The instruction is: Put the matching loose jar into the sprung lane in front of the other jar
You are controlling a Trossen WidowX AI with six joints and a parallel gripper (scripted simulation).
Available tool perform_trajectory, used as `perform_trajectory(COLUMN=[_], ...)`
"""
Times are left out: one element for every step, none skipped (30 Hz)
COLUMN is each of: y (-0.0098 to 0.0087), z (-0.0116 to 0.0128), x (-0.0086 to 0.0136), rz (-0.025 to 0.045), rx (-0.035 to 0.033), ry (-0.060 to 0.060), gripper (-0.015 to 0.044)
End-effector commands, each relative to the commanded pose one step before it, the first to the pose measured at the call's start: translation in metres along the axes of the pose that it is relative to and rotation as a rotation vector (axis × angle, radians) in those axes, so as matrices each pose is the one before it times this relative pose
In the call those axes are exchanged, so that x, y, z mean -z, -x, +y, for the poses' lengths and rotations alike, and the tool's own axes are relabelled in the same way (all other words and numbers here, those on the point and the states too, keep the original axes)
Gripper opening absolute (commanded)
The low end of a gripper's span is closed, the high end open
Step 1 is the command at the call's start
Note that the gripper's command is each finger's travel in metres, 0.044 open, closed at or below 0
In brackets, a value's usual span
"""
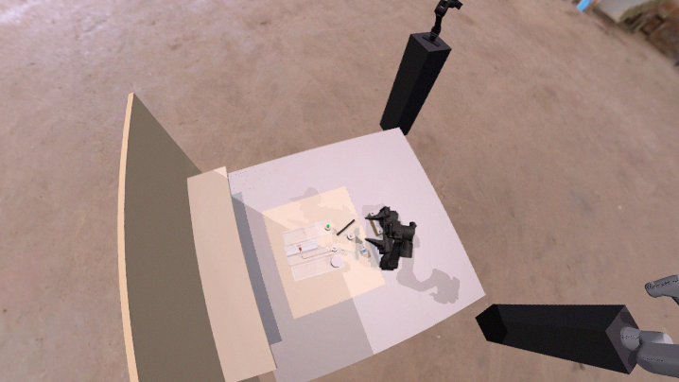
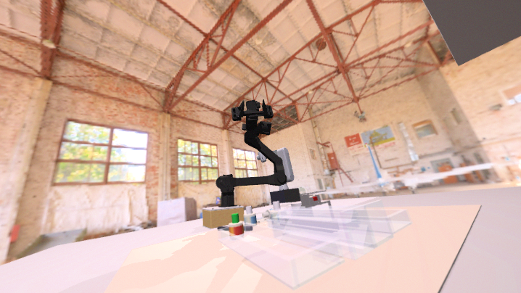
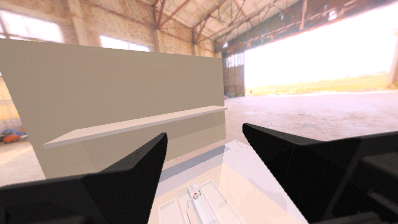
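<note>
My gripper (image 1: 366, 229) (image 2: 252, 102) (image 3: 205, 131) is open and empty, raised high above the table in front of the lanes. The clear lanes stand side by side on the tan mat. A small jar with a pale top (image 1: 334, 248) is at the front of the middle lane, which has a red-marked part (image 1: 300, 249) (image 2: 315, 198) (image 3: 195, 194) toward its back. A loose jar with a white top (image 1: 350, 235) and a jar with blue on it (image 1: 363, 249) stand before the lanes. A green-topped jar (image 1: 327, 226) (image 2: 236, 229) is at one outer lane's front. Labels are too small to match.
A black bar (image 1: 345, 227) lies on the table near the green-topped jar. A round white piece (image 1: 336, 261) is at the front of the other outer lane. A tall panel (image 1: 165, 237) (image 3: 115, 85) with a shelf (image 1: 237, 285) stands behind the lanes. The arm's base has a wooden block (image 2: 223, 217).
</note>
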State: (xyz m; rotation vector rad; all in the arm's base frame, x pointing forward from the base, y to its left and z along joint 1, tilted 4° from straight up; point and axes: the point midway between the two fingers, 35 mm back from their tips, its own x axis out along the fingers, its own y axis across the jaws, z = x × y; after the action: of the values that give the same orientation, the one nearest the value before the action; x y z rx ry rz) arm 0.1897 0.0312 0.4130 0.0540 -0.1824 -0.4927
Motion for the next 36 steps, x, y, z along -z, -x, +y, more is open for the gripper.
perform_trajectory(y=[0.00031, 0.00092, 0.00148, 0.00194, 0.00229, 0.00245, 0.00212, 0.00157, 0.00099, 0.00032, -0.00035, -0.00099, -0.00163, -0.00225, -0.00285, -0.00344, -0.00400, -0.00453, -0.00504, -0.00552, -0.00632, -0.00676, -0.00656, -0.00548, -0.00613, -0.00672, -0.00720, -0.00759, -0.00792, -0.00819, -0.00848, -0.00878, -0.00900, -0.00918, -0.00931, -0.00933], z=[-0.00034, -0.00105, -0.00187, -0.00285, -0.00406, -0.00550, -0.00642, -0.00697, -0.00787, -0.00854, -0.00900, -0.00953, -0.01001, -0.01043, -0.01080, -0.01110, -0.01133, -0.01149, -0.01157, -0.01157, -0.01151, -0.01137, -0.01018, -0.00791, -0.00833, -0.00854, -0.00852, -0.00830, -0.00795, -0.00749, -0.00700, -0.00646, -0.00581, -0.00509, -0.00431, -0.00346], x=[-0.00092, -0.00276, -0.00457, -0.00634, -0.00801, -0.00932, -0.00923, -0.00844, -0.00805, -0.00738, -0.00649, -0.00564, -0.00473, -0.00376, -0.00275, -0.00169, -0.00061, 0.00051, 0.00164, 0.00277, 0.00337, 0.00452, 0.00509, 0.00468, 0.00570, 0.00675, 0.00776, 0.00870, 0.00958, 0.01038, 0.01122, 0.01206, 0.01280, 0.01344, 0.01399, 0.01433], rz=[-0.00340, -0.01015, -0.01679, -0.02322, -0.02847, -0.03067, -0.02673, -0.02031, -0.01726, -0.01510, -0.01240, -0.00969, -0.00676, -0.00363, -0.00030, 0.00319, 0.00683, 0.01060, 0.01448, 0.01842, 0.02217, 0.02622, 0.02747, 0.02424, 0.02857, 0.03297, 0.03712, 0.04097, 0.04468, 0.04811, 0.05186, 0.05573, 0.05929, 0.06263, 0.06576, 0.06813], rx=[-0.00270, -0.00791, -0.01252, -0.01612, -0.01867, -0.02012, -0.01877, -0.01673, -0.01440, -0.01057, -0.00661, -0.00289, 0.00073, 0.00422, 0.00756, 0.01073, 0.01370, 0.01646, 0.01899, 0.02128, 0.02352, 0.02532, 0.02446, 0.02023, 0.02251, 0.02448, 0.02595, 0.02694, 0.02764, 0.02800, 0.02838, 0.02867, 0.02864, 0.02840, 0.02798, 0.02721], ry=[-0.0041, -0.0124, -0.0208, -0.0294, -0.0373, -0.0428, -0.0415, -0.0372, -0.0373, -0.0375, -0.0369, -0.0365, -0.0359, -0.0351, -0.0340, -0.0327, -0.0312, -0.0294, -0.0274, -0.0252, -0.0222, -0.0196, -0.0153, -0.0103, -0.0092, -0.0075, -0.0052, -0.0024, 0.0007, 0.0041, 0.0078, 0.0117, 0.0160, 0.0204, 0.0250, 0.0295], gripper=[0.0426, 0.0440, 0.0440, 0.0440, 0.0440, 0.0440, 0.0440, 0.0440, 0.0440, 0.0440, 0.0440, 0.0440, 0.0440, 0.0440, 0.0440, 0.0440, 0.0440, 0.0440, 0.0440, 0.0440, 0.0440, 0.0440, 0.0440, 0.0440, 0.0440, 0.0440, 0.0440, 0.0440, 0.0440, 0.0440, 0.0440, 0.0440, 0.0440, 0.0440, 0.0440, 0.0440])
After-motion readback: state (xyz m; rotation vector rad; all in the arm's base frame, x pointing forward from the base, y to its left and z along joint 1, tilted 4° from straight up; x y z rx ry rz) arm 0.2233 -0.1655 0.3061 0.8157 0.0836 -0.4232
